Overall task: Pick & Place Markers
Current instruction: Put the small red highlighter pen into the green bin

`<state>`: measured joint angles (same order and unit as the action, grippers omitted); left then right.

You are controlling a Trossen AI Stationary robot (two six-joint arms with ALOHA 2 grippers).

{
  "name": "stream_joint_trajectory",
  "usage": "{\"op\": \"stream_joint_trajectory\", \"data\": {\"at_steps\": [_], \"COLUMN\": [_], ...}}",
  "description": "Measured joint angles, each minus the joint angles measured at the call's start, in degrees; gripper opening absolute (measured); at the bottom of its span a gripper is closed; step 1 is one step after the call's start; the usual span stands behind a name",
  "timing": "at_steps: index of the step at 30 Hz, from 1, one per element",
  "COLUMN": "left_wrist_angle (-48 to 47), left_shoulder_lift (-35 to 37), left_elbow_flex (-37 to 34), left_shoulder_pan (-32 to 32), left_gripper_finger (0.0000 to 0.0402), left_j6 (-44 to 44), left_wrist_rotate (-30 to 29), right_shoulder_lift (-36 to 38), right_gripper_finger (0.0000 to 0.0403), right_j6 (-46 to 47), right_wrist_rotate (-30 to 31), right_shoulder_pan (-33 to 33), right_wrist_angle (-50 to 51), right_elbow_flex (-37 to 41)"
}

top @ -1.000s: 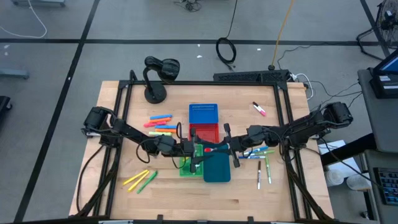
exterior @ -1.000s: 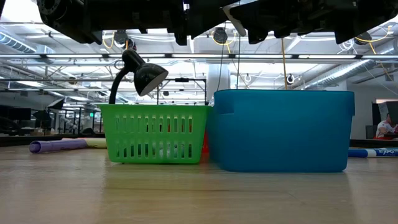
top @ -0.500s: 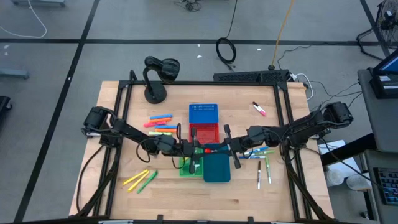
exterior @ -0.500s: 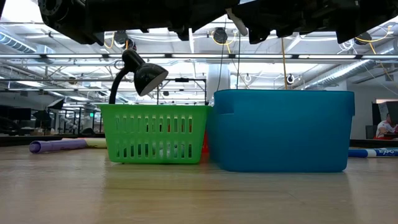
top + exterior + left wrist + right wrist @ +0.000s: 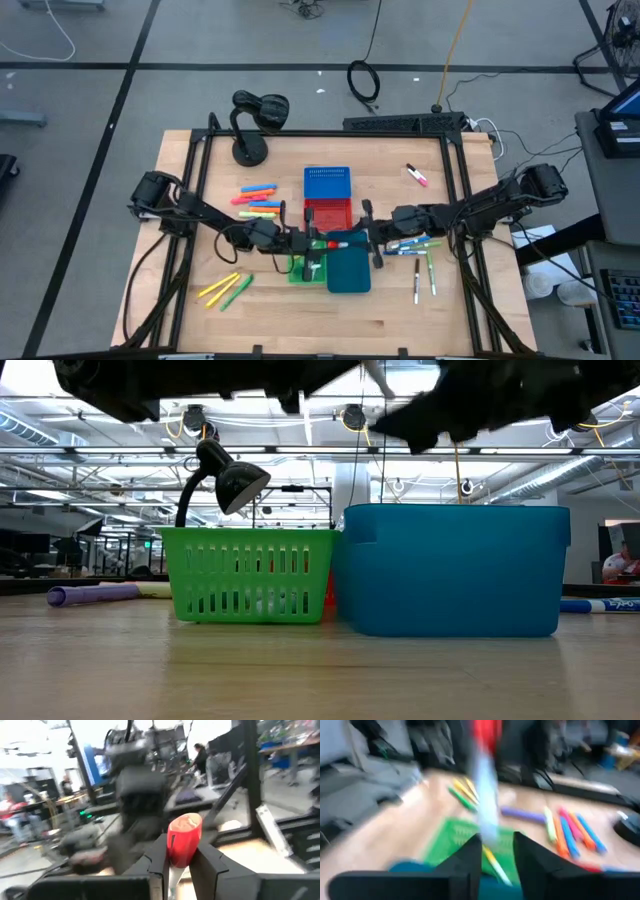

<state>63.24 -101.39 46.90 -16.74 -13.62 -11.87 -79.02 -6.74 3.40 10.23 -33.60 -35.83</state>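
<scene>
A white marker with a red cap (image 5: 335,241) hangs in the air over the green bin (image 5: 305,268) and the teal bin (image 5: 348,272), between my two grippers. My left gripper (image 5: 312,241) reaches in from the table's left and is shut on the marker's capped end (image 5: 184,837). My right gripper (image 5: 362,240) faces it from the right. Its fingers (image 5: 470,857) stand apart on either side of the marker's pale body (image 5: 485,815), with a gap wider than the marker. Whether they touch it I cannot tell. My left gripper pinches the marker between its two fingers at the lower part of the red cap (image 5: 181,859). The fingers come about level from the table's left. The cap's end sticks out past the fingertips, and the marker is lifted clear above the bins.
A red bin (image 5: 328,213) and a blue bin (image 5: 326,183) stand behind the green and teal ones. Loose markers lie at the left (image 5: 258,200), near left (image 5: 225,290), right (image 5: 422,262) and far right (image 5: 416,176). A black lamp (image 5: 250,120) stands at the far left.
In the low view the dark bulk of my right arm over the teal bin has shifted and now shows blurred. The marker has stayed in the air over the bins, between the two grippers.
</scene>
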Motion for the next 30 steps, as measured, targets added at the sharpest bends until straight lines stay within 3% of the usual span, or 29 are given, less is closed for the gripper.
{"op": "stream_joint_trajectory", "data": {"at_steps": [4,9,14,19,22,30], "left_wrist_angle": [-8.4,-32.7,-54.0,-57.6,-56.6,-55.8], "left_shoulder_lift": [4.4,12.1,15.4,13.2,11.8,10.7], "left_elbow_flex": [0.1,0.1,0.0,0.0,-0.1,0.0], "left_shoulder_pan": [-1.7,-2.6,-2.5,-2.5,-2.1,-1.0], "left_gripper_finger": [0.0053,0.0053,0.0053,0.0053,0.0059,0.0142], "left_j6": [2.0,16.3,32.7,41.6,41.9,43.7], "left_wrist_rotate": [-1.7,-8.8,-3.5,5.1,5.5,5.5], "right_shoulder_lift": [0.0,3.4,9.9,14.9,16.3,17.0], "right_gripper_finger": [0.0162,0.0197,0.0205,0.0205,0.0205,0.0206], "right_j6": [0.0,-0.2,1.4,3.1,3.1,4.1], "right_wrist_rotate": [3.9,11.8,16.6,17.6,17.6,17.6], "right_shoulder_pan": [-0.2,-0.2,-0.1,-0.1,0.0,0.0], "right_wrist_angle": [4.8,11.4,15.7,17.3,18.4,22.1], "right_elbow_flex": [0.0,0.0,0.0,0.0,0.0,0.0]}}
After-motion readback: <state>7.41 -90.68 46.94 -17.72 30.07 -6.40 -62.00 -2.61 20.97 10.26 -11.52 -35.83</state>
